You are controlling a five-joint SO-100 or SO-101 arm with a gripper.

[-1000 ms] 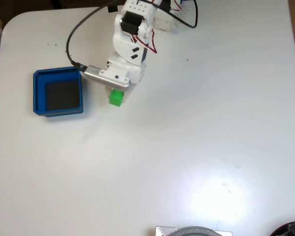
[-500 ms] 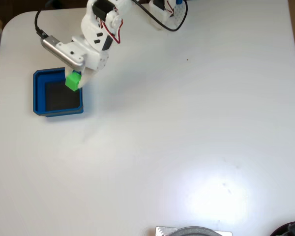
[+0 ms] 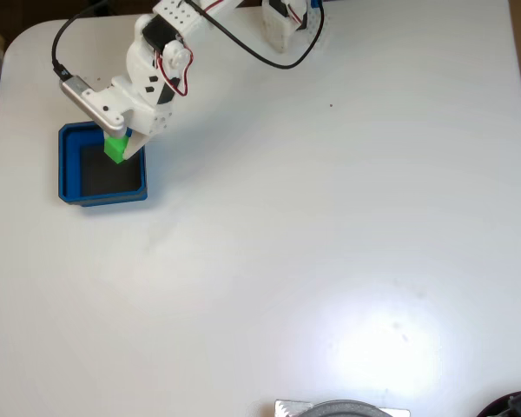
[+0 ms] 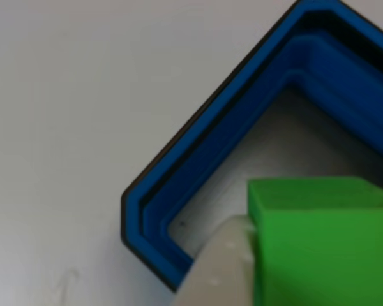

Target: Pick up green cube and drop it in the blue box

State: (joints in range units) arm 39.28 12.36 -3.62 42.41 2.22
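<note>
Fixed view first: my claw (image 3: 119,146) sits at the upper left of the frame, clenched around the green cube (image 3: 115,148), which hangs above the upper right part of the blue box (image 3: 69,165). The cube lies over the dark floor, just inside the box's top wall and close to its right wall. That is the relation my drop turns on: the cube looks to be within the rim, though with far less margin toward the top and right edges than toward the left and bottom ones. My arm reaches in from the top of the frame, with a black cable looping off to the left. The white table (image 3: 330,261) around the box is bare, so I have open room on every side to pull back.

Other view, close up: the cube (image 4: 322,245) fills the lower right of the frame, and one pale finger (image 4: 217,274) presses against its left face. Behind it the box (image 4: 179,197) shows a clipped corner at left centre, its stepped walls running up to the upper right. The cube sits over the inner floor here, on the inside of that corner. I judge letting go now would land it inside; nudging further toward the box's middle would be safer.
</note>
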